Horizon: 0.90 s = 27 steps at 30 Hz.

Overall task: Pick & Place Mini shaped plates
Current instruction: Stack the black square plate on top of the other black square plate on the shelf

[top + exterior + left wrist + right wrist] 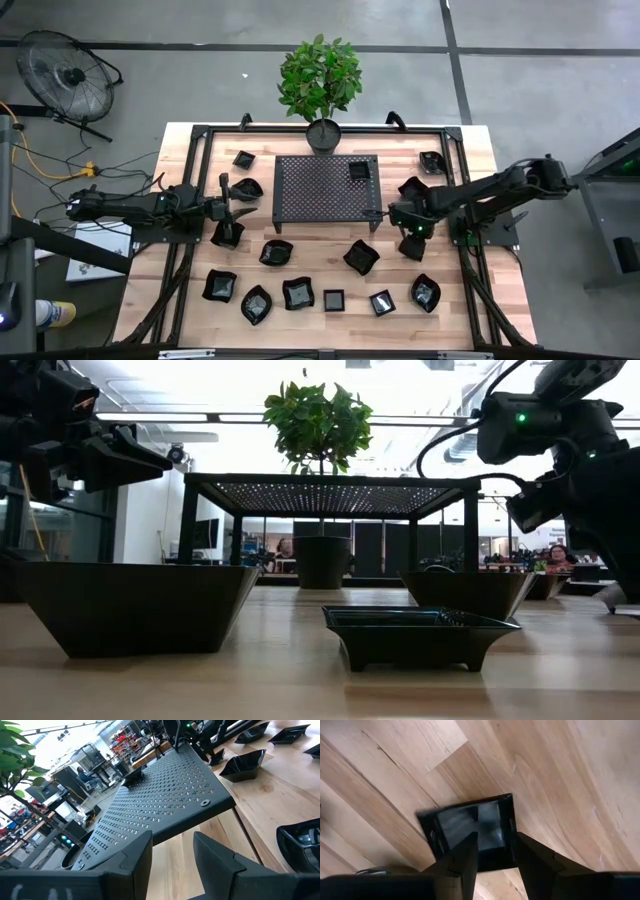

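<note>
The right gripper (411,246) hangs at about four o'clock from the perforated rack (325,188), its jaws spread on either side of one edge of a square mini plate (470,829) lying on the worktop (330,272); contact cannot be told. The left gripper (238,194) hovers at nine o'clock off the rack, jaws spread and empty. Other mini plates (300,293) lie scattered toward six o'clock, one (359,171) on the rack.
</note>
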Motion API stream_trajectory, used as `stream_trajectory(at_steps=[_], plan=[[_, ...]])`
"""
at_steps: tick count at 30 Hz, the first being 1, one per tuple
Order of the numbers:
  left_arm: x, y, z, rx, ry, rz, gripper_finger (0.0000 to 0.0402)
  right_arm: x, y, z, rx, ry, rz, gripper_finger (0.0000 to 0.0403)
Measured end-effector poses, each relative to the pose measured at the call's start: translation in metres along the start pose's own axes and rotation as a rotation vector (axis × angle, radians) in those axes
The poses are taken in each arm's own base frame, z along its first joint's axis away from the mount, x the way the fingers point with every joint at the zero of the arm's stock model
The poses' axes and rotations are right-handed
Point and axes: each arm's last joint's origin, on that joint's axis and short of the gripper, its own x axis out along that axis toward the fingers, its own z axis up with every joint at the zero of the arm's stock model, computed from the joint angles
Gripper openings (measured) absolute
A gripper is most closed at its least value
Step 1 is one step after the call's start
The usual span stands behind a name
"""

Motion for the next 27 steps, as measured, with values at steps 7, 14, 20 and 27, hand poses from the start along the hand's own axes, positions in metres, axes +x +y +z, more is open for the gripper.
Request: stream_trajectory(at_steps=[7,14,20,27], plan=[[0.0,0.0,0.0,0.0,0.0,0.0,0.014,0.001,0.0,0.001,0.036,-0.003,0.002,0.0089],[0.0,0.0,0.0,0.0,0.0,0.0,0.014,0.001,0.0,0.001,0.037,-0.003,0.002,0.0012],[0.0,0.0,0.0,0.0,0.0,0.0,0.014,0.001,0.001,0.001,0.06,-0.001,0.005,0.0002],[0.0,0.0,0.0,0.0,0.0,0.0,0.014,-0.017,0.007,0.0,0.076,-0.01,0.022,0.0001]])
